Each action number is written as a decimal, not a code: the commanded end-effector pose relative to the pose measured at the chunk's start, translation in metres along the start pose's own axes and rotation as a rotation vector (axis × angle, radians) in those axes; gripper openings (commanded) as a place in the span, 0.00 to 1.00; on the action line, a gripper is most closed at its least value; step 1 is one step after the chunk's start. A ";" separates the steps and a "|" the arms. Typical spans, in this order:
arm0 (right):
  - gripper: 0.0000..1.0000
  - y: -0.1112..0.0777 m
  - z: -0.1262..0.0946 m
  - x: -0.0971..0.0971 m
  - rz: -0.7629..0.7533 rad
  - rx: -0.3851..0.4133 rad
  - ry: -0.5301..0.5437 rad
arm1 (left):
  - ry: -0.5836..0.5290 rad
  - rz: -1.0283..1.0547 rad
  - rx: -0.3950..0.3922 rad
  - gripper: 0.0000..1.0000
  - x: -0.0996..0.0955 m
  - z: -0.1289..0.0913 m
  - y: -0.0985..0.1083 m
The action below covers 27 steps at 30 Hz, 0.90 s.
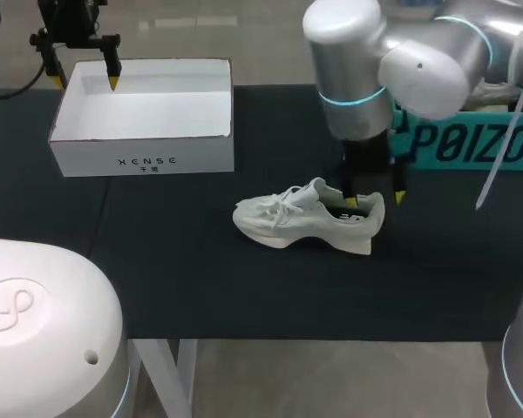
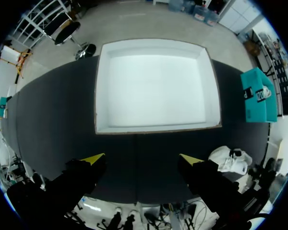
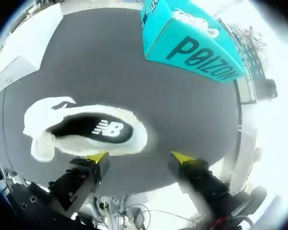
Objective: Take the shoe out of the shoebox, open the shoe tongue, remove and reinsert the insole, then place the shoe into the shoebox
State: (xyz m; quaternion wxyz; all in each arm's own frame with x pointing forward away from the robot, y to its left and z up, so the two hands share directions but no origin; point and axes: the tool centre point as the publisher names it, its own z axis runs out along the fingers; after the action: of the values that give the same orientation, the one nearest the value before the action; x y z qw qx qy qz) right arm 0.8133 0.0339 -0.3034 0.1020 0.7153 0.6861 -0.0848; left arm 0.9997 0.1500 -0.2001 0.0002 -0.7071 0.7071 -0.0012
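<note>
Left gripper (image 1: 86,82) and right gripper (image 1: 376,200) are being held open; the shoe (image 1: 296,219) heel is being straddled mid-table; closing could drag it.

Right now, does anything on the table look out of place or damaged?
Nothing stands out. The shoe sits upright on its sole, the insole lying inside, and the shoebox stands open and empty, with no visible damage.
</note>
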 end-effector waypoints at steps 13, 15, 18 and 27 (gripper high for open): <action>1.00 -0.028 -0.045 -0.076 -0.766 -0.105 0.483 | -0.001 0.000 -0.002 1.00 0.000 0.000 0.000; 1.00 -0.028 -0.045 -0.076 -0.766 -0.105 0.483 | -0.001 0.000 -0.002 1.00 0.000 0.000 0.000; 1.00 -0.028 -0.045 -0.076 -0.766 -0.105 0.483 | -0.001 0.000 -0.002 1.00 0.000 0.000 0.000; 1.00 -0.019 -0.042 -0.076 -1.043 -0.491 0.416 | -0.001 0.000 -0.002 1.00 0.000 0.000 0.000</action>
State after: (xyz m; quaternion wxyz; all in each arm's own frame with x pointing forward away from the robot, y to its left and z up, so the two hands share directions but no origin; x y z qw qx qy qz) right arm 0.7915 -0.0205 -0.2378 -0.0099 0.3852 0.9207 0.0622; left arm 0.9996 0.1500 -0.2002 0.0002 -0.7071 0.7071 -0.0012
